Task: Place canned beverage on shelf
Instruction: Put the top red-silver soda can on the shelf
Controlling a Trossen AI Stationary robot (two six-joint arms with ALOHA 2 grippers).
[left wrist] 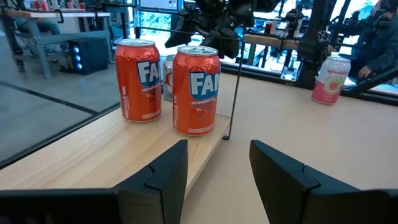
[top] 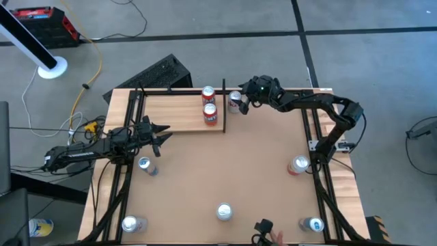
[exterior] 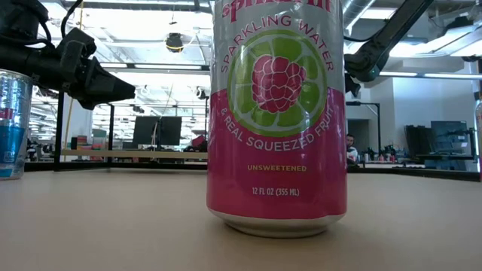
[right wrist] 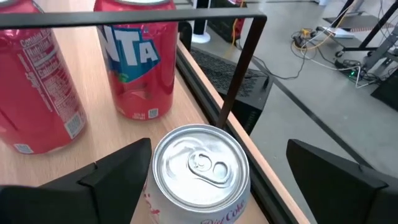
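Looking near to far, your left hand [top: 158,137] waits released at the worktop's [top: 259,171] left edge. Farther on, two red cans [top: 209,113] stand at the shelf's [top: 171,109] right end. At the far edge your right hand [right wrist: 217,180] straddles a can [right wrist: 200,171], fingers apart, just beside the shelf.

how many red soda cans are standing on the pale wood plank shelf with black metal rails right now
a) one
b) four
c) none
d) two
d) Two red soda cans stand upright on the pale wood plank shelf in the high view, and the left wrist view shows the same pair side by side near its edge; the silver-topped can between the right gripper's open fingers is just beyond the shelf's end rail.
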